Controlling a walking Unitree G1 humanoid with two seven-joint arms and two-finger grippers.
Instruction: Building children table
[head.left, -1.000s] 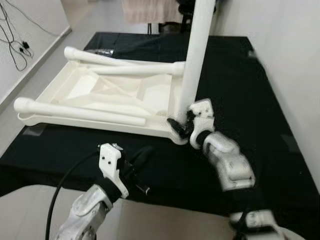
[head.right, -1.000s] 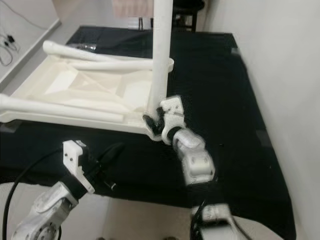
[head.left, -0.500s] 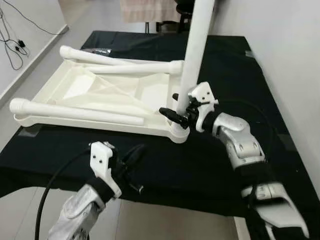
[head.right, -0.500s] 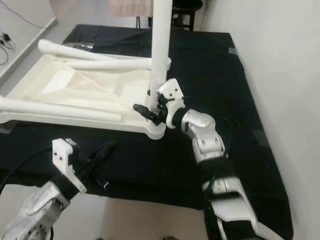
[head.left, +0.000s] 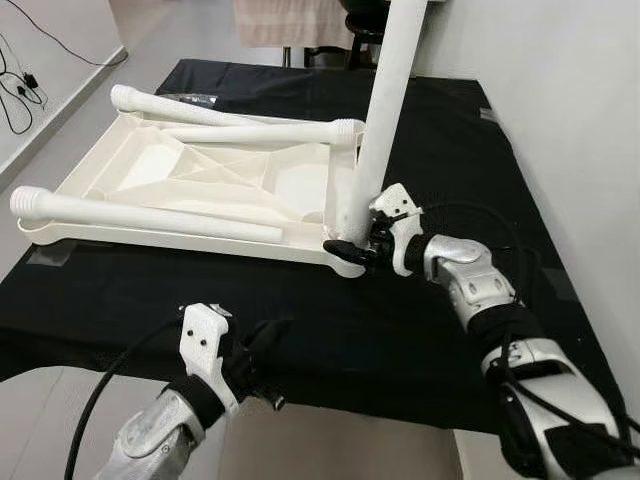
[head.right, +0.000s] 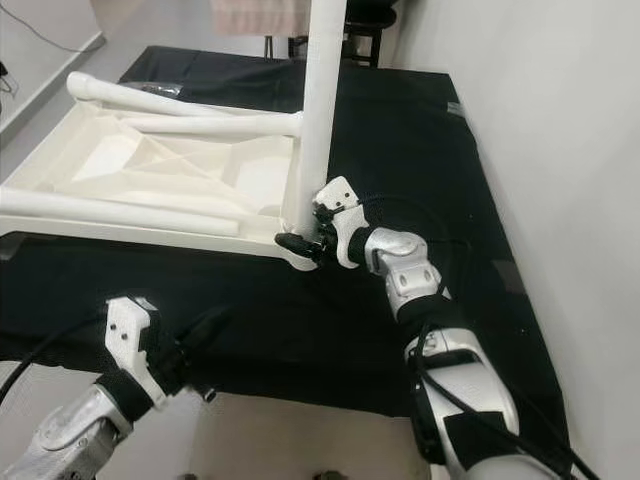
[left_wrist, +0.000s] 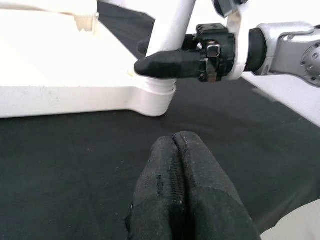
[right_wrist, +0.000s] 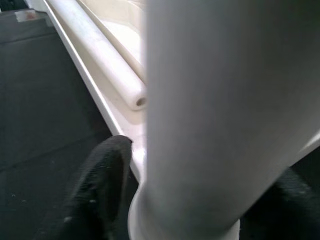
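Item: children's tabletop (head.left: 200, 190), white plastic, lying upside down on a table (head.left: 470, 150) covered in black cloth. Ribbed underside faces up.

Legs, upright: one leg (head.left: 385, 110) stands in the near right corner socket (head.left: 345, 255) of the tabletop, leaning slightly and rising out of frame. Whether it is fully seated cannot be told.

Legs, loose: three more lie across the upturned top. One long leg (head.left: 150, 215) runs along the near edge, one (head.left: 255, 132) lies across the far part, and one (head.left: 165, 105) sits at the far left corner. None of these stands in a socket.

Right tool (head.left: 362, 243): at the base of the upright leg, just above the corner socket, its black fingers (left_wrist: 170, 64) closed around the leg on either side. The right wrist view shows the leg close between the two fingers.

Left tool (left_wrist: 182, 200): low over the near edge of the table, near the tabletop's front rim but apart from it. Its two fingers are pressed together with nothing between them.

Progress, as judged: early. One leg of four is placed, and likely being turned or pushed home. Three legs remain to be fitted, after which the piece must be turned onto its feet.

Other: cables (head.left: 25, 80) against the wall at far left; chair legs (head.left: 350, 45) beyond the table.
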